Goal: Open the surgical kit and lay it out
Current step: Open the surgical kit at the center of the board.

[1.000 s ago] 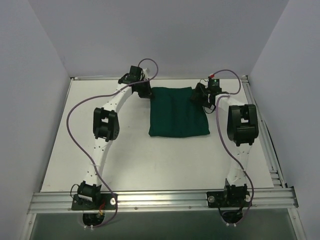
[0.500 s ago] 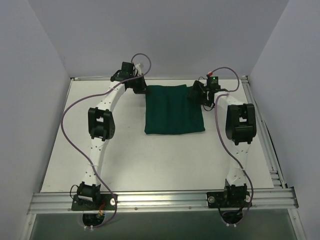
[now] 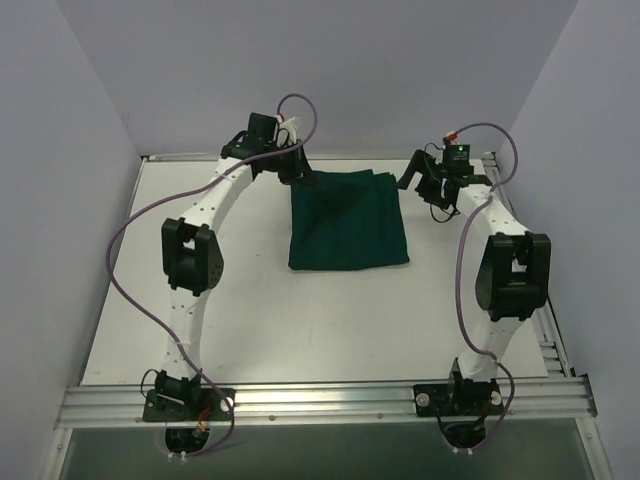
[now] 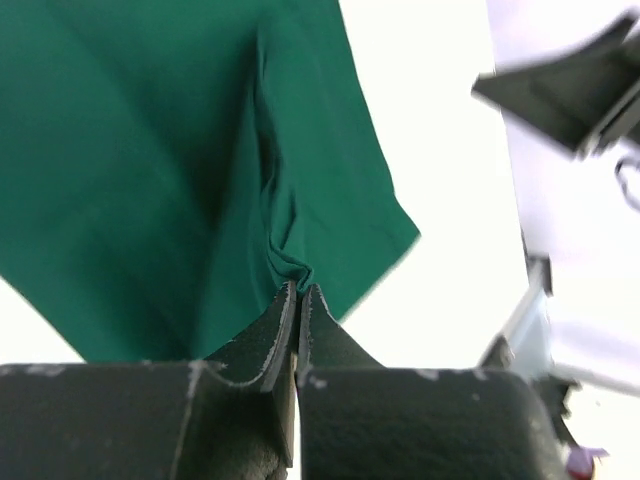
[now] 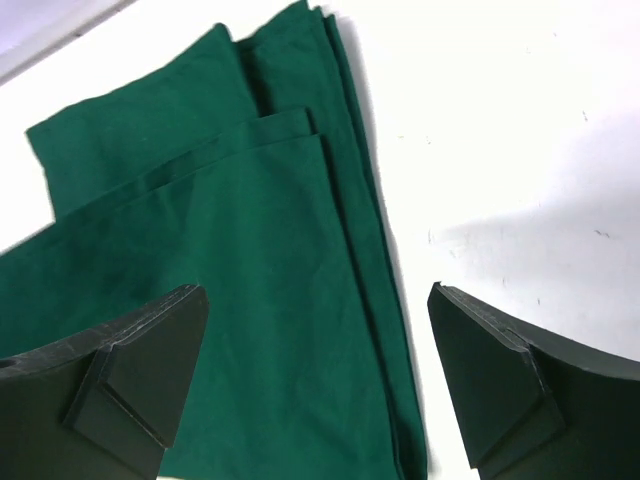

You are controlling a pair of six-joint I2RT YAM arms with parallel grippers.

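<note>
We saw one folded dark green cloth near the white table's far edge. The left gripper pinched its corner, and the right gripper gaped, released.

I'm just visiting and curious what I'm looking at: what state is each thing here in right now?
green cloth: folded in layers, not yet spread out.
left gripper: shut, pinching a fold at the cloth's far left corner.
right gripper: open wide, empty, by the cloth's far right corner.
</note>
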